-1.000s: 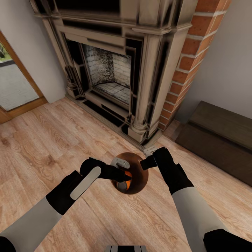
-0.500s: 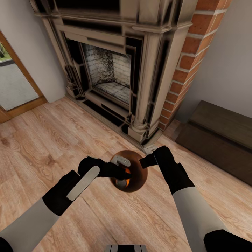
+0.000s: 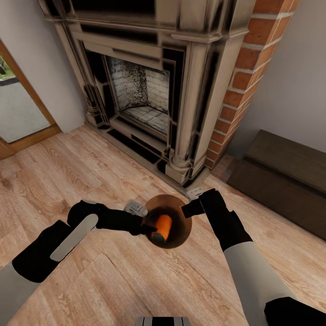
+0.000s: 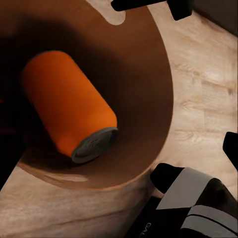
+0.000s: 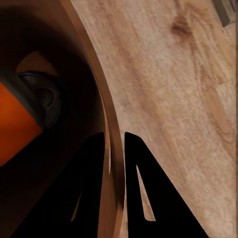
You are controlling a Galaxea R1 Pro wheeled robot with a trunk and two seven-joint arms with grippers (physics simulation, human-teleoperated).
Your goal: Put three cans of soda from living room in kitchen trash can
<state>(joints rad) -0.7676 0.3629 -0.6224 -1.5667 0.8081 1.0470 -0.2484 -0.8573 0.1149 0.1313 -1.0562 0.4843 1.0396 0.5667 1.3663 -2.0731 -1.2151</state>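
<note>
The tash can (image 3: 177, 228) stands on the plank floor in front of me, brown inside. An orange can of soda (image 3: 163, 227) lies tilted inside it, silvery end toward me. My left gripper (image 3: 141, 218) is open just outside the bin's left rim, nothing between its fingers. In the left wrist view the orange can (image 4: 69, 106) rests against the bin's wall (image 4: 148, 89). My right gripper (image 3: 190, 209) is shut on the bin's right rim; its fingers (image 5: 87, 188) straddle the tash can's rim (image 5: 106, 124), with the can (image 5: 15, 129) beyond.
A stone fireplace (image 3: 145, 90) with a brick column (image 3: 246, 77) stands straight ahead. A dark low bench (image 3: 280, 176) lies at the right along the wall. A wood-framed glass door (image 3: 18, 113) is at the far left. Open plank floor (image 3: 59, 181) surrounds the bin.
My left gripper has pulled back leftward out of the bin and let go of the orange can, which now lies inside. The right arm and bin have stayed put.
</note>
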